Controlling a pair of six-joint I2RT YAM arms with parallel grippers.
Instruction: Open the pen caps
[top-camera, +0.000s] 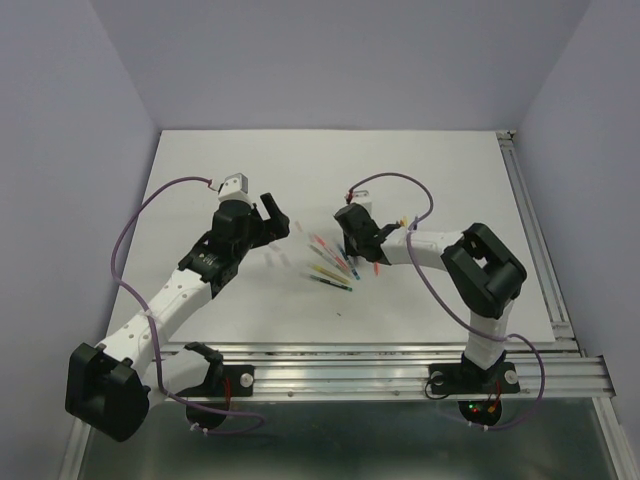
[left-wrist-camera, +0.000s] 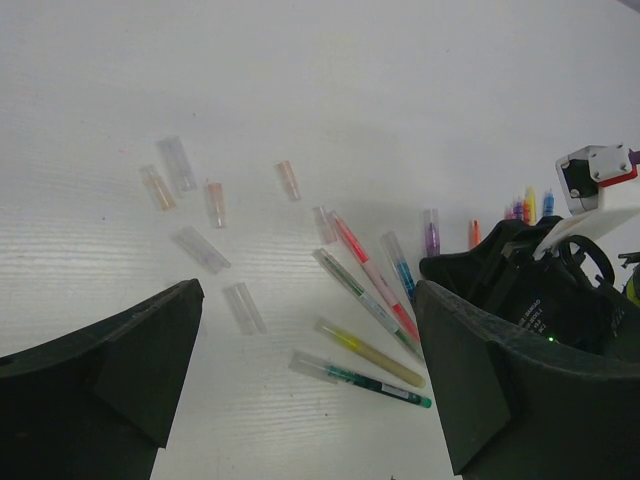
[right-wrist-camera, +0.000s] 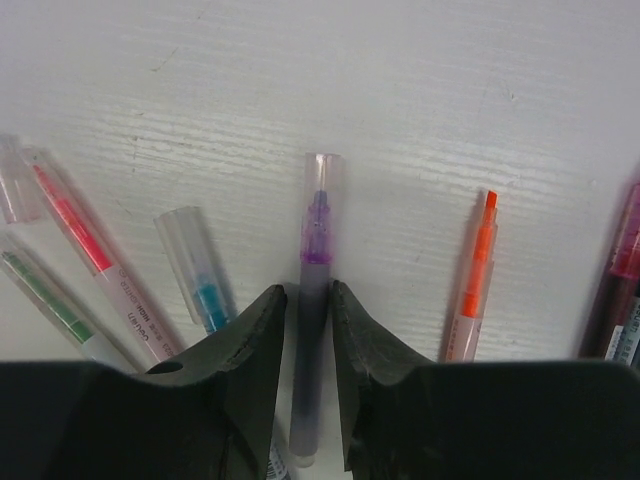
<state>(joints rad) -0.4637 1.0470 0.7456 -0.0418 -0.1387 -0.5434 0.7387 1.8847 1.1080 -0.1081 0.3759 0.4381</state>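
Note:
Several loose translucent pen caps (left-wrist-camera: 202, 249) lie scattered on the white table left of a fan of pens (left-wrist-camera: 375, 275). My left gripper (left-wrist-camera: 308, 300) is open and empty, held above them; the top view shows it (top-camera: 280, 218) left of the pens (top-camera: 330, 265). My right gripper (right-wrist-camera: 308, 290) is down on the table, its fingers (right-wrist-camera: 255, 340) closing on the body of a purple pen (right-wrist-camera: 318, 300). That pen's clear cap (right-wrist-camera: 322, 200) is still on, sticking out past the fingertips. The top view shows the right gripper (top-camera: 352, 250) at the pens' right end.
Beside the purple pen lie a capped blue pen (right-wrist-camera: 195, 270), a pink pen (right-wrist-camera: 90, 250), a green pen (right-wrist-camera: 45, 290) and an uncapped orange pen (right-wrist-camera: 475, 290). A yellow pen (left-wrist-camera: 370, 352) and a dark green pen (left-wrist-camera: 365, 378) lie near the green pen. A metal rail (top-camera: 540, 230) runs along the table's right edge.

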